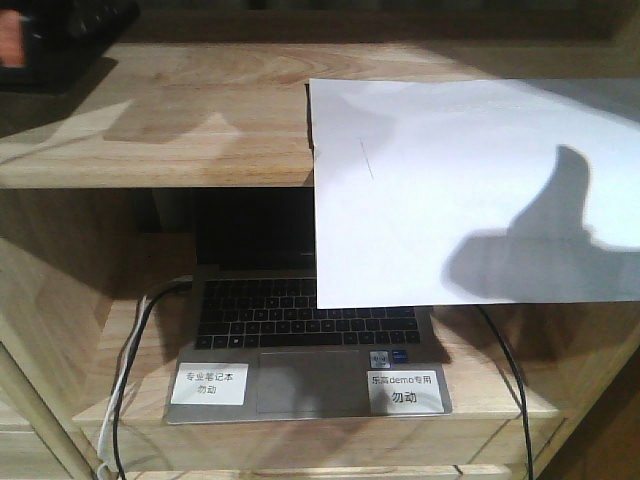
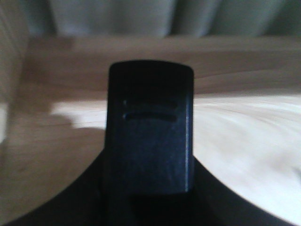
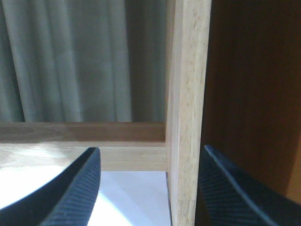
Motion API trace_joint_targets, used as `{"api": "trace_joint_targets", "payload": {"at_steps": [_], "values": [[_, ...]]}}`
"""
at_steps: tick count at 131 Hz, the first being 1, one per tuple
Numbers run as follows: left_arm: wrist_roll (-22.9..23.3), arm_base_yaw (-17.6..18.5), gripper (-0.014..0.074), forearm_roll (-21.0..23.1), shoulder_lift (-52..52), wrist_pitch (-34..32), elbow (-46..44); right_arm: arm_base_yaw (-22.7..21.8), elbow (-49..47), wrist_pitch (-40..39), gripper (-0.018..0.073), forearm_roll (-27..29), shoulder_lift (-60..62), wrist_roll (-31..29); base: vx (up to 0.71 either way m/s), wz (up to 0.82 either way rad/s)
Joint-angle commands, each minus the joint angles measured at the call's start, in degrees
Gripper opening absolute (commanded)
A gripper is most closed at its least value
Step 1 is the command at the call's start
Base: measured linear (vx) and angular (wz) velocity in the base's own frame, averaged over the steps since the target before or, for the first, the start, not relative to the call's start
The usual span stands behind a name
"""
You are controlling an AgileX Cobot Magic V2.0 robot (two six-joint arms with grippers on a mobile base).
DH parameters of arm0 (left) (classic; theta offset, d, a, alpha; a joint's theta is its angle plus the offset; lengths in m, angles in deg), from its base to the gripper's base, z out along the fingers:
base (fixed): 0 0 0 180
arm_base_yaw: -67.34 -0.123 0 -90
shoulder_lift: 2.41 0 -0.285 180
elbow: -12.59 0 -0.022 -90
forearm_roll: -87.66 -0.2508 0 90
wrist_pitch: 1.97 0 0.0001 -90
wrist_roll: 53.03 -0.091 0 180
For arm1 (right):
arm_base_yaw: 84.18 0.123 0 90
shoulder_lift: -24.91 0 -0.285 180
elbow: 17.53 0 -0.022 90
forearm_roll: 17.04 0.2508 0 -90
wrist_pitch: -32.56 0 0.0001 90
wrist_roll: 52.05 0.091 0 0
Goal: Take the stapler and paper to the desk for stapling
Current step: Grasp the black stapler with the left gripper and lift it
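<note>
The white paper (image 1: pixel 450 190) lies on the upper shelf board (image 1: pixel 150 130) and hangs over its front edge. In the right wrist view it (image 3: pixel 141 197) lies low between my left finger and an upright wooden panel (image 3: pixel 188 117). My right gripper (image 3: pixel 149 155) is open, with one finger on each side of that panel. The black stapler (image 2: pixel 149 127) fills the middle of the left wrist view, and my left gripper (image 2: pixel 148 207) is shut on it above a sunlit board. A black shape with an orange patch (image 1: pixel 10 45) shows at the top left. The desk is out of view.
An open laptop (image 1: pixel 300 320) sits on the lower shelf under the paper, with two white labels (image 1: pixel 209 383) on it. Cables (image 1: pixel 130 340) run down at the left and at the right (image 1: pixel 505 360). Grey curtains (image 3: pixel 70 61) hang behind the shelf.
</note>
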State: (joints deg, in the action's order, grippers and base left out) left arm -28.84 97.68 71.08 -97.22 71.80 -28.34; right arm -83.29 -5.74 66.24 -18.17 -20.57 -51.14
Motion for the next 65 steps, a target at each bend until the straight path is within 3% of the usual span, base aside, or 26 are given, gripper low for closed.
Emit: {"api": "trace_joint_targets", "payload": {"at_steps": [1, 35, 65], "values": [[-1.07, 1.47, -0.0006, -0.30, 5.84, -6.94, 1.77, -0.37, -1.38, -4.63, 0.0435, -0.24, -0.49, -0.36, 0.00, 0.00], [-1.95, 2.27, -0.0006, 2.64, 20.15, -20.92, 21.80, -0.37, -1.38, -4.63, 0.0435, -0.24, -0.49, -0.36, 0.00, 0.00], [-7.73, 2.27, -0.0006, 5.93, 34.64, -34.84, 42.79, -0.37, -1.38, -4.63, 0.0435, -0.24, -0.49, -0.36, 0.00, 0.00]]}}
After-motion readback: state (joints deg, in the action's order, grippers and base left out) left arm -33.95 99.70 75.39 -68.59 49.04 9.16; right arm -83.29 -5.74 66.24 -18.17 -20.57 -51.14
